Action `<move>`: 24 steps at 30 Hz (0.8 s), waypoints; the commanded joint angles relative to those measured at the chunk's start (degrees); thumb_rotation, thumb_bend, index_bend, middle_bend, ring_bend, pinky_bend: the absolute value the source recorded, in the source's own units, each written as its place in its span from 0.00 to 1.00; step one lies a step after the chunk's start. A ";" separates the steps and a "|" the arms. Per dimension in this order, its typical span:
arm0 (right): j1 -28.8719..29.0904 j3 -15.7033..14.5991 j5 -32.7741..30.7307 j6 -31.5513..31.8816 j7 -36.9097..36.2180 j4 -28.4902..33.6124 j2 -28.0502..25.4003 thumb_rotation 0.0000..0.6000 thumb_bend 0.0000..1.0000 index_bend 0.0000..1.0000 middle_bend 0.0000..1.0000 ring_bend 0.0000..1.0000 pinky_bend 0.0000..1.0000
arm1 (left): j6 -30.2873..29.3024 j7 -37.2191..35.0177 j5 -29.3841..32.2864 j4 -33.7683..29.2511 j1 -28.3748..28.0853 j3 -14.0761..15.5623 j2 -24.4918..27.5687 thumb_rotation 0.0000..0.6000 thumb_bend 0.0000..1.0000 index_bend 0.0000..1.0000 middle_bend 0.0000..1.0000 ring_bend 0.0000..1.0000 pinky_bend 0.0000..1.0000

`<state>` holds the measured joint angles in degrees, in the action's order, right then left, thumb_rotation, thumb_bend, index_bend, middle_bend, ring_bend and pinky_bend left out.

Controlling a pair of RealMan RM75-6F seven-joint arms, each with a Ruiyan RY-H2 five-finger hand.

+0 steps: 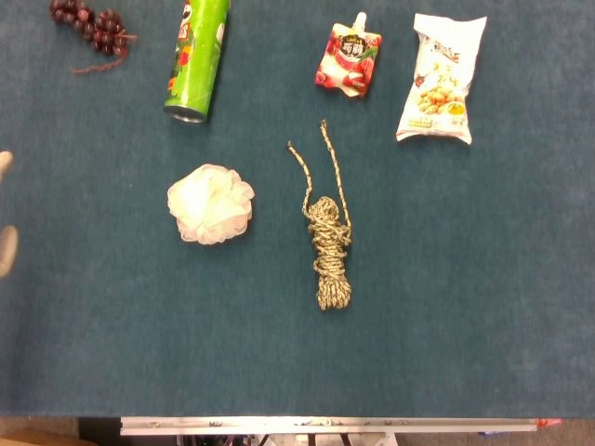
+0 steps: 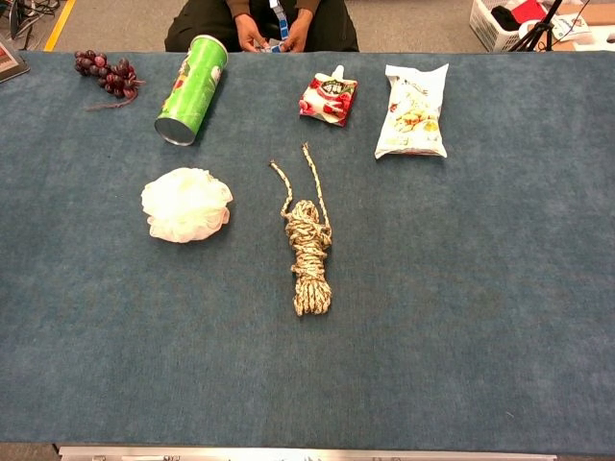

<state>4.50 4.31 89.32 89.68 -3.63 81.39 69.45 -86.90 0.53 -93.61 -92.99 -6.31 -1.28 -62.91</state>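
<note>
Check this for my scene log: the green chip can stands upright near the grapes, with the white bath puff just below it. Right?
Not quite. The green chip can lies on its side, as the chest view shows. It is near the grapes, with the white bath puff below it.

My table, blue felt top, six bits lying on it.

From the left hand outward: bath pouf nearest, rope bundle past it, chip can and grapes far side, jelly pouch and snack bag farthest off.
</note>
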 commanded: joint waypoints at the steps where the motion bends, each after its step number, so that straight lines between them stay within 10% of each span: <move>1: -0.03 0.00 0.03 0.08 -0.02 0.08 -0.02 1.00 0.90 0.28 0.35 0.34 0.63 | 2.35 -10.87 -4.52 2.74 -3.58 0.96 -0.65 1.00 0.47 0.05 0.13 0.47 0.42; 12: 0.09 0.01 0.26 0.03 0.40 0.59 -0.19 1.00 0.90 0.28 0.35 0.34 0.63 | 8.08 -38.23 -15.54 4.02 -14.02 5.84 -2.33 1.00 0.67 0.01 0.06 0.67 0.78; 24: -0.06 0.12 -0.65 -0.47 0.81 0.74 -0.35 1.00 0.90 0.29 0.35 0.33 0.63 | 7.02 -56.78 -25.14 -0.55 -22.74 11.58 -4.06 1.00 0.77 0.00 0.05 0.69 0.83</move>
<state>4.43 4.43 88.69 89.22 -2.82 82.13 69.10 -79.45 -54.22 -117.20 -92.38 -27.49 9.04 -66.61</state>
